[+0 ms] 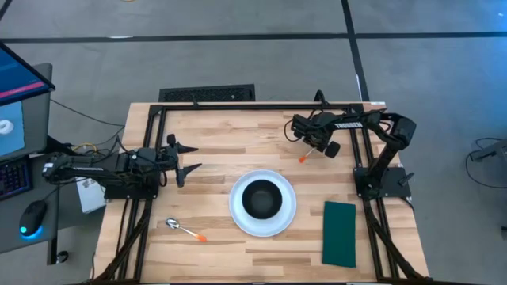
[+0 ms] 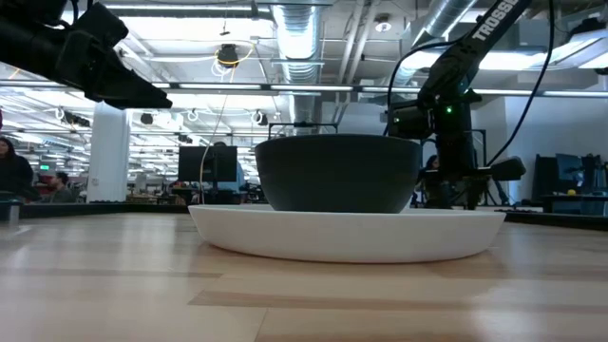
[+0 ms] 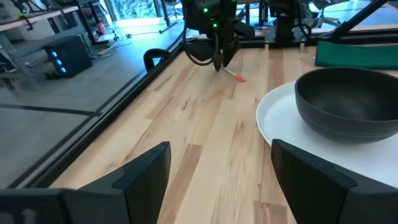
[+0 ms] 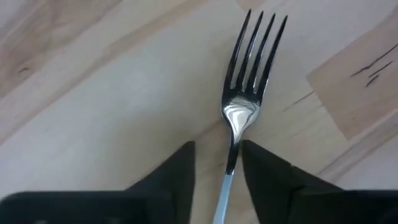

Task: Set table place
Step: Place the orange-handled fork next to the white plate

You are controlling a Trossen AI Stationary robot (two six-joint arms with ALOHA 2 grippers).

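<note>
Your right gripper (image 4: 217, 171) is right over the fork (image 4: 242, 106) at the table's far right. The fork's thin handle runs between the two fingers, prongs pointing away. The jaws are half closed around it, maybe not pinching yet. Your left gripper (image 1: 187, 157) waits wide open, holding nothing.

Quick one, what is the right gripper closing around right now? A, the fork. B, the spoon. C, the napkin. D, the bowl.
A: the right wrist view shows the right gripper with its fingers on either side of the fork handle, just below the tines.
</note>
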